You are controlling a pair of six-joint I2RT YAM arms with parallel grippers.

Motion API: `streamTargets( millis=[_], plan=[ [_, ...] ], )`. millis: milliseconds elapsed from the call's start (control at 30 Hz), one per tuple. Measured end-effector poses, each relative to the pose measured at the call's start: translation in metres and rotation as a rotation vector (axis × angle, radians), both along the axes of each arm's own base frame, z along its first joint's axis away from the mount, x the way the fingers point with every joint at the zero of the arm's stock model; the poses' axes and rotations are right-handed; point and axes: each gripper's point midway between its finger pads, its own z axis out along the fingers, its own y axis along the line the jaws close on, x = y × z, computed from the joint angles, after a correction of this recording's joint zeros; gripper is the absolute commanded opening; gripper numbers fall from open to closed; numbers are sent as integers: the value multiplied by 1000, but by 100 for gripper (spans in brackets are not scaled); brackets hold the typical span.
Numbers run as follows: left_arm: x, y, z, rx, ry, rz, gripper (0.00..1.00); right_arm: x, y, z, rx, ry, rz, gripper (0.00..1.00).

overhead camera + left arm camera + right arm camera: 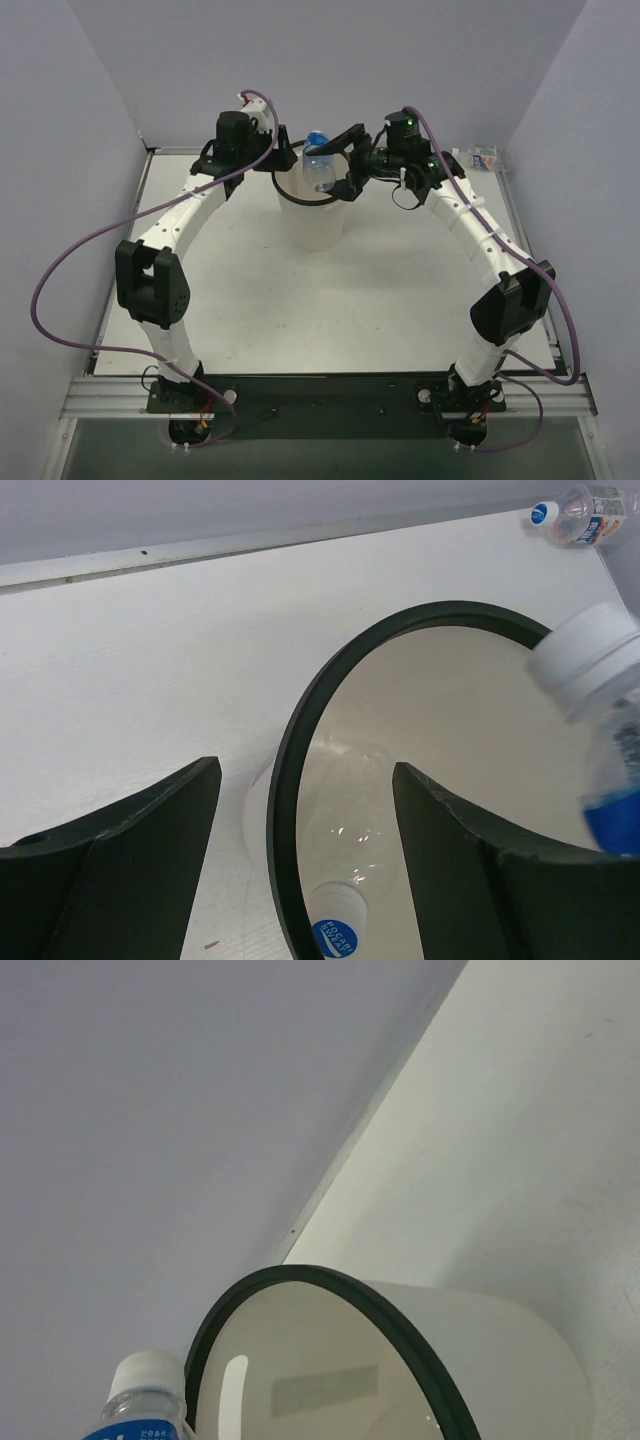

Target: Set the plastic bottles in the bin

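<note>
- left gripper (305, 772): released, jaws spread, at the left side of the bin (312, 225). in its wrist view the black rim (400, 620) runs up between the two fingers (120, 870). i cannot tell if either finger touches it.
- right gripper (323, 172): reaches in from the right over the bin mouth. the blue-labelled bottle (319, 160) lies between its jaws in the top view.
- grip on that bottle cannot be told: no contact is visible from above, and the right wrist view shows none of its own fingers, only the bottle's white cap (150, 1375) low left, just beside the bin rim (300, 1275).
- from the left wrist the blue-labelled bottle (605, 740) is tilted over the right part of the opening and looks slightly blurred.
- clear bottle (340, 870): inside the bin, lying against the inner wall, cap towards the camera.
- orange-and-white bottle (484, 156): on its side on the table (250, 290), far right corner, well apart from the bin; also seen from the left wrist (588, 504).
</note>
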Motion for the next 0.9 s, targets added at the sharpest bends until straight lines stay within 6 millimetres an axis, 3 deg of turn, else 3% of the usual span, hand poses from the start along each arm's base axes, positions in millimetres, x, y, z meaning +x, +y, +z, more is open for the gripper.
streamTargets(
  millis=[33,100,267,533,633,700,900],
  plan=[
    [0,0,0,0,0,-1,80,1,1,-1,10,18,-10,88],
    [0,-1,1,-3,-5,-3,80,1,4,-5,20,50,-21,90],
    [1,-2,3,-7,-12,-7,80,3,7,-14,31,102,-43,90],
    [0,-2,4,-14,-10,-7,80,13,2,3,78,74,-67,86],
    [-2,-1,8,-33,-10,10,81,30,-20,9,79,25,-103,84],
    [-9,2,9,-47,-4,25,81,48,-44,7,64,0,-153,81],
    [-27,10,19,-86,0,67,81,86,-118,-16,-36,-40,-304,80]
  ],
)
